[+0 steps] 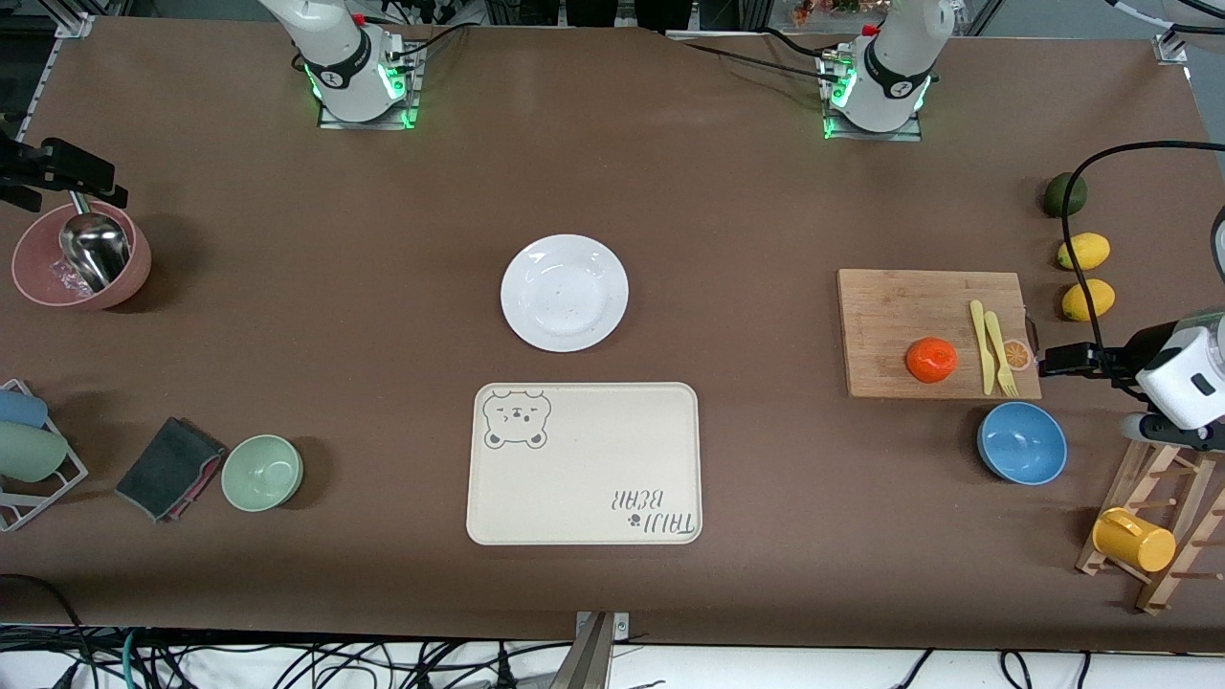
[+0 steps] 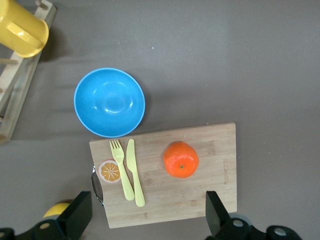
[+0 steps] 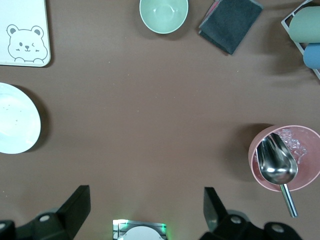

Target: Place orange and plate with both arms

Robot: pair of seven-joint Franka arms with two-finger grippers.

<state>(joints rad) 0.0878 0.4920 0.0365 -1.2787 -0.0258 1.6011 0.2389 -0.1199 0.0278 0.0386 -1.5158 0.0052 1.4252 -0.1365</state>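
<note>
Orange (image 1: 931, 360) lies on the cutting board (image 1: 900, 325); one plate (image 1: 564, 292) sits nearby. Left gripper (image 2: 147, 217) and right gripper (image 3: 146, 212) both gape wide, holding nothing.

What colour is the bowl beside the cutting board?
Blue bowl, clearest in the left wrist view.

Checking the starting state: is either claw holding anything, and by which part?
Nothing is held. The left claw is open above the cutting board with the orange; the right claw is open over bare table.
</note>
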